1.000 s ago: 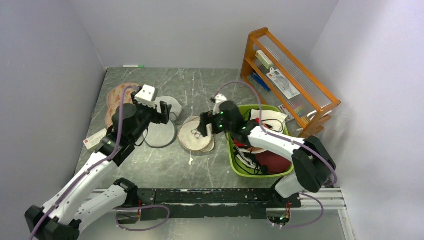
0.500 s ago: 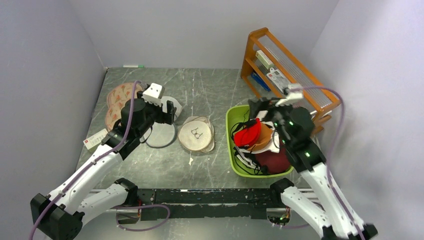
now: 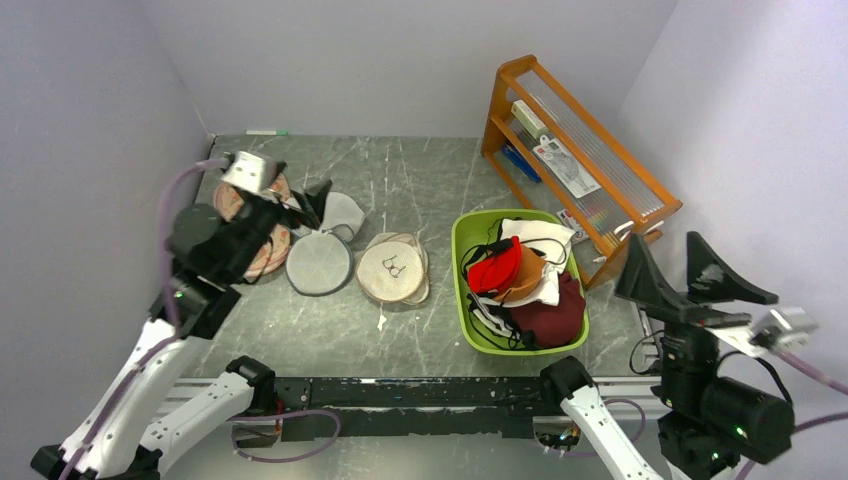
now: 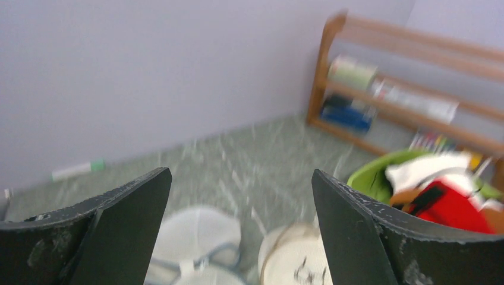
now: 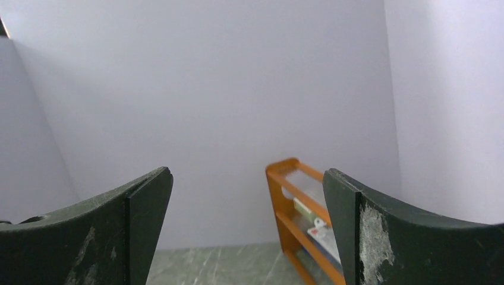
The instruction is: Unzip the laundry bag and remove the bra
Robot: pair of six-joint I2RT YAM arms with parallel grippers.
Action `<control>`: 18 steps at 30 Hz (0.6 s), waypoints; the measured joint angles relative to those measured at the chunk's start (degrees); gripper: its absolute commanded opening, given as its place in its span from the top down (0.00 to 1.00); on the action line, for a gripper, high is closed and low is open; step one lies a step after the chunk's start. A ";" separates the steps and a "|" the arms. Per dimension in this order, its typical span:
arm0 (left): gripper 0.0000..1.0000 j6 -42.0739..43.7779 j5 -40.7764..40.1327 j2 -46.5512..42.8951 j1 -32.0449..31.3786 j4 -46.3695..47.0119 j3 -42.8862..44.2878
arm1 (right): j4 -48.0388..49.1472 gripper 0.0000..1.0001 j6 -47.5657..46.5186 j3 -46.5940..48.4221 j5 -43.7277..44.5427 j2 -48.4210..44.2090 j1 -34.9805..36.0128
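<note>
Top external view gives you the clearest read on progress: the round cream-beige mesh laundry bag with the small dark spectacles-like mark (image 3: 393, 272) lies flat on the grey marbled table (image 3: 420, 330), just left of the lime-green plastic bin (image 3: 463, 300). The small bright red bra with orange-tan cups (image 3: 497, 272) sits on top of the clothes heaped in that bin, clear of the bag.

You have nothing in either hand. The left gripper (image 3: 312, 200) hangs above the far left of the table with its jaws spread wide. Its wrist view looks between the black fingers (image 4: 128, 205) at the bag (image 4: 297, 267) below and the bra (image 4: 454, 208) off to the right. The right gripper (image 3: 668, 262) is raised beyond the table's right edge, jaws also wide apart, and its wrist view shows only wall, the orange wooden rack (image 5: 297, 208) and a strip of the table.

By my judgement the removal is done. Whether the bag's zip stands open is too small to tell.
</note>
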 measured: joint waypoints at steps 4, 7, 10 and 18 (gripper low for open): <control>0.00 0.15 2.08 -1.97 0.00 1.77 9.55 | 0.04 0.00 -1.14 3.41 0.96 -1.03 0.00; 0.00 0.04 2.47 -4.52 0.00 3.74 13.27 | -0.35 0.00 -1.22 4.22 2.23 -0.90 0.00; 0.00 -0.26 2.78 -6.95 0.00 5.81 13.81 | -0.96 0.00 -1.14 4.85 3.54 0.48 0.00; 0.00 -1.42 1.16 -7.23 0.00 6.10 12.00 | -3.52 0.00 -0.48 5.38 5.22 5.79 0.00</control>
